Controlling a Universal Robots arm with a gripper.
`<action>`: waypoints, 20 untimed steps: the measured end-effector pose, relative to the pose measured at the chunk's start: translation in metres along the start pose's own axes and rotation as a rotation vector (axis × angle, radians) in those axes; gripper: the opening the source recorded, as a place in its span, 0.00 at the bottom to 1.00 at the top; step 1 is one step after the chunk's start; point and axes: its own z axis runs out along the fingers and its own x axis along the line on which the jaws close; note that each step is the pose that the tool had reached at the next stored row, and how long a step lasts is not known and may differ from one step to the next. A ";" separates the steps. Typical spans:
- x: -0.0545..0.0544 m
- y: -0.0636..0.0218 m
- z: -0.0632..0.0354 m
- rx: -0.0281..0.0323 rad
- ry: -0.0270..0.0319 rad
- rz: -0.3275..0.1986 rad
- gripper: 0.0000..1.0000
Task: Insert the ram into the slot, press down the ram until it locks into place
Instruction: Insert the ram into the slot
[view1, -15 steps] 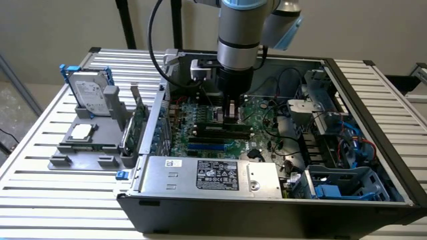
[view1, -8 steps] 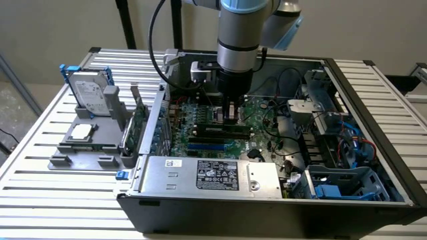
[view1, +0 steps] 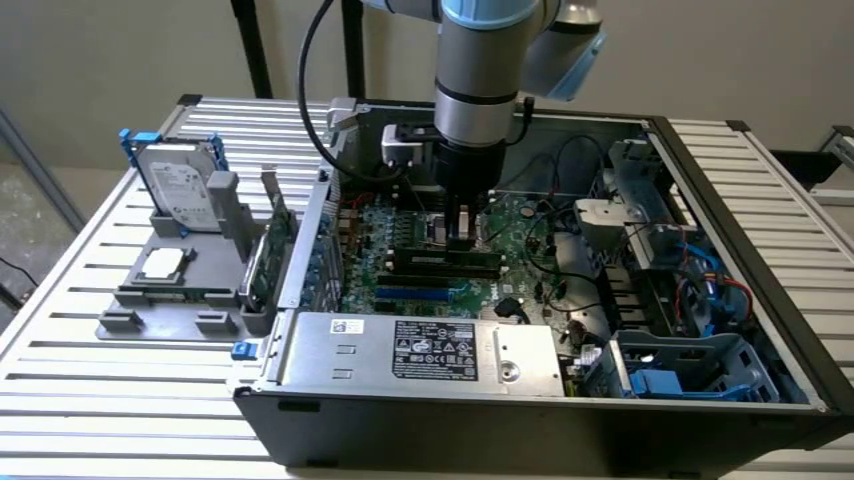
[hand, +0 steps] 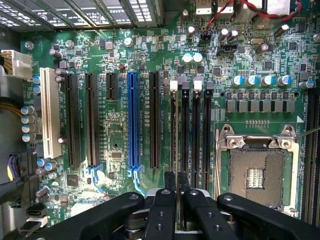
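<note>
Black pincer (hand: 178, 194) narrow, nipping ram (hand: 170, 181) edge-on | arm (view1: 487, 60) vertical over slot (hand: 173, 130)

Bright, even light across the motherboard (hand: 165, 50); its capacitors (hand: 252, 80) glint, and shadow pools beside it under the arm (view1: 487, 60)

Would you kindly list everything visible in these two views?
computer case: one, black, open, on the slatted table
motherboard: one, green, inside the case
memory slots: four, black, parallel, beside the CPU socket
CPU socket: one, silver, on the motherboard
ram: one, green with dark chips, apparently standing in a memory slot under the end effector
power supply: one, silver, at the case's near edge
fixture: one, grey, exterior view's left of the case, carrying a hard drive
arm: one, silver and blue, reaching down into the case
end effector: one, black, over the memory slots
</note>
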 end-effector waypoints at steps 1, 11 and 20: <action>0.000 0.0000 0.0002 0.0000 0.0002 0.000 0.13; 0.000 -0.0001 0.0005 0.0000 0.0014 0.000 0.13; 0.000 -0.0001 0.0005 0.0005 0.0016 -0.009 0.13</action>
